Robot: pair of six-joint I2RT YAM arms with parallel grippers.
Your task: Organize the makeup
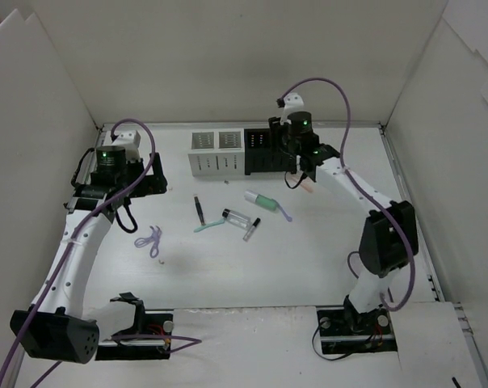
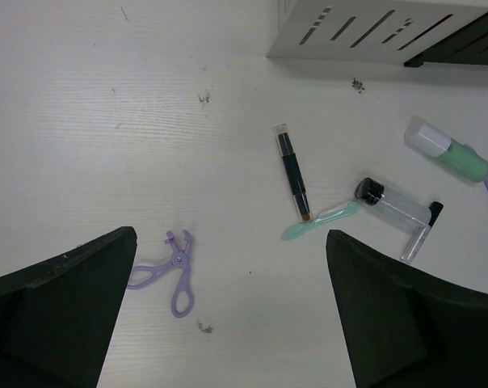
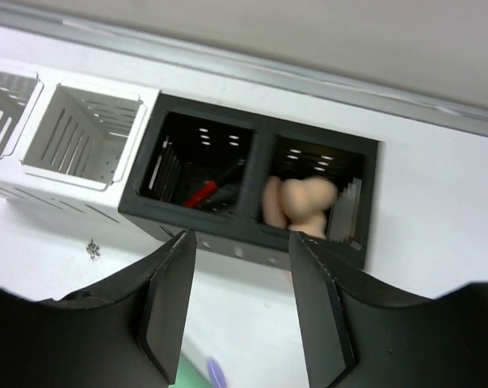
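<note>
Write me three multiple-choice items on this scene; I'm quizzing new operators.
1. Where are the peach egg-shaped foam sponges?
A. in a white slotted box
B. in the black slotted plastic box
C. loose on the table

2. What colour is the scissor-shaped plastic tool lying loose?
A. red
B. black
C. purple

3. How do the right arm's jaws stand?
A. shut on a sponge
B. open, holding nothing
C. shut on a red stick

1 B: the right wrist view shows them in that box's right-hand compartment.
2 C: it shows lilac-purple in the left wrist view.
3 B: a bare gap shows between them.
</note>
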